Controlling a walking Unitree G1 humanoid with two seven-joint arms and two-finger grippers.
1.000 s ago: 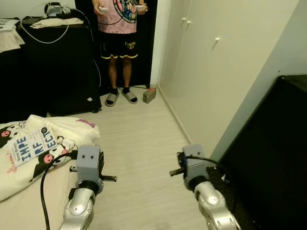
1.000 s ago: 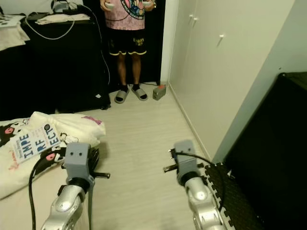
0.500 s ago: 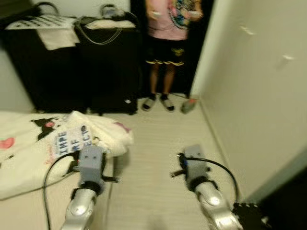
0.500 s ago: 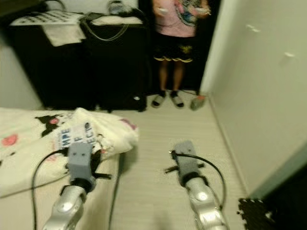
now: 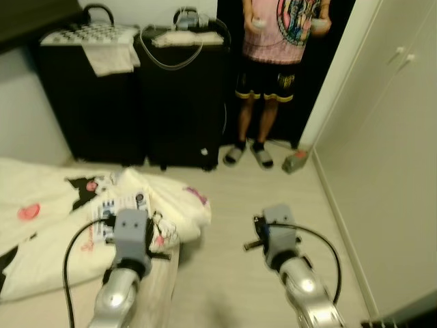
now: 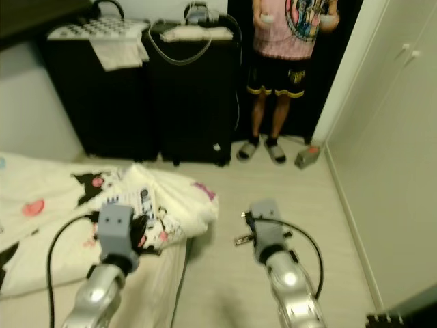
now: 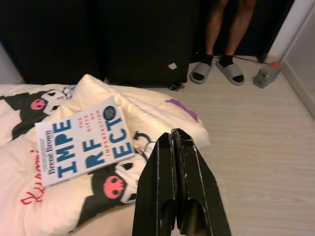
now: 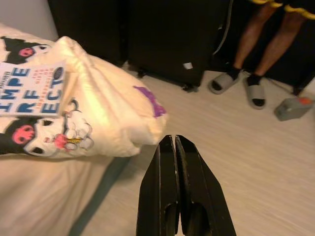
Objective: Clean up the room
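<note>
Head views: duvet (image 5: 48,239) lay crumpled on bed, book (image 5: 123,208) on top of it near its floor-side fold. Left gripper (image 5: 161,257) hovered just short of book, above duvet edge. Right gripper (image 5: 250,244) hung over floor, well apart from duvet. Beyond duvet: black suitcases (image 5: 184,102), person (image 5: 280,68) in slippers, grey bottle (image 5: 295,162).

Left wrist view: fingers (image 7: 170,191) pressed together, empty; book (image 7: 83,145) flat on duvet (image 7: 29,206), just beside fingertips.

Right wrist view: fingers (image 8: 174,187) also pressed together, empty, above floor beside duvet (image 8: 98,113); book (image 8: 29,88) farther back on duvet.
</note>
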